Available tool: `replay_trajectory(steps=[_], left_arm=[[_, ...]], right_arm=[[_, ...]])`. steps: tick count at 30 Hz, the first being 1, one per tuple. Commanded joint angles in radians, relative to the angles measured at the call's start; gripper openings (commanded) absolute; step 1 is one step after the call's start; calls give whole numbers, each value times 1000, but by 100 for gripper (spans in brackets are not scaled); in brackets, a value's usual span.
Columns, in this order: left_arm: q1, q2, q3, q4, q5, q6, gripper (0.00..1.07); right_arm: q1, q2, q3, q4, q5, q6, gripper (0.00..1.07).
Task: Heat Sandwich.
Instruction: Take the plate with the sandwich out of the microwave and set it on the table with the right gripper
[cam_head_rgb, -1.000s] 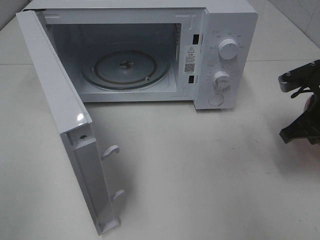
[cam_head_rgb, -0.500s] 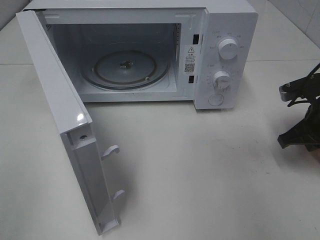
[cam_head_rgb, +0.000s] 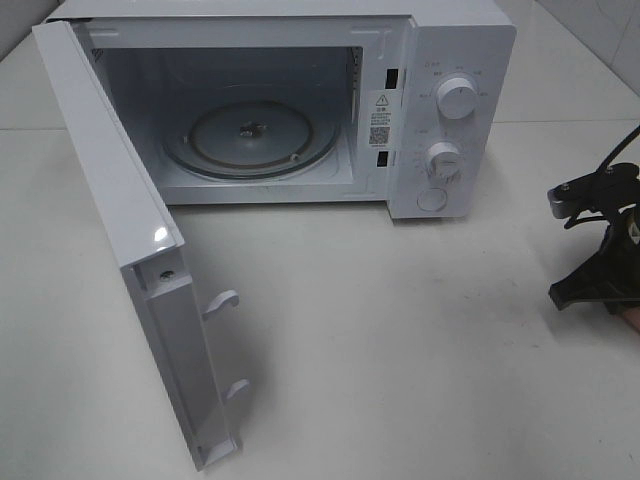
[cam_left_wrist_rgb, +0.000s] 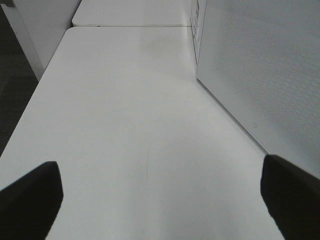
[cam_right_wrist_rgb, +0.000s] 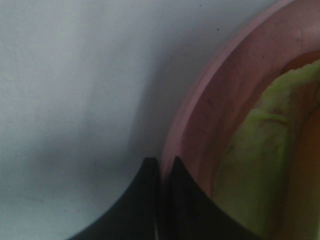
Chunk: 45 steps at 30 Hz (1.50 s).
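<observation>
Our right tool (cam_right_wrist_rgb: 161, 172), clenched on the pink plate (cam_right_wrist_rgb: 200, 100) rim, has slid lower; sandwich (cam_right_wrist_rgb: 255, 165) just beyond awaits lifting.

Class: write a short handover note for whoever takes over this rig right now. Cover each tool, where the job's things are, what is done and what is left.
Left tool: open, holding nothing, low over the table beside the microwave's open door.
Right tool: shut on the rim of the pink plate, at the table's right edge.
Sandwich: on that plate, only partly in view.
Microwave: door wide open, glass turntable bare.
Done: door opened, plate gripped.
Left: carry plate onto the turntable, close the door, set the dials.
</observation>
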<state>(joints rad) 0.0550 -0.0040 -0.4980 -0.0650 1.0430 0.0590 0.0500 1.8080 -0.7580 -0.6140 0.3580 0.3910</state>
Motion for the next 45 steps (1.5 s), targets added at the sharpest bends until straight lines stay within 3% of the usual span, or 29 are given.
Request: replay_trajectory(steps=[1, 10, 14, 15, 17, 26, 29, 45], left_arm=[[1, -25, 2, -5, -9, -1, 101], [1, -25, 2, -5, -9, -1, 101], [1, -25, 2, -5, -9, -1, 101], [1, -25, 2, -5, -9, -1, 101], [1, -25, 2, -5, -9, -1, 101], [1, -25, 2, -5, -9, -1, 101], [1, -25, 2, -5, -9, -1, 101], [1, -25, 2, -5, -9, -1, 101]], right_arm=[[-4, 10, -3, -14, -2, 6, 2], [-4, 10, -3, -13, -2, 6, 14], [-4, -3, -3, -8, 25, 6, 35], [-4, -3, -3, -8, 25, 6, 35], [-4, -35, -3, -8, 32, 5, 48], [-1, -137, -3, 70, 108, -5, 74], [-1, -198, -3, 149, 136, -69, 81], [-1, -440, -3, 530, 253, -365, 76]])
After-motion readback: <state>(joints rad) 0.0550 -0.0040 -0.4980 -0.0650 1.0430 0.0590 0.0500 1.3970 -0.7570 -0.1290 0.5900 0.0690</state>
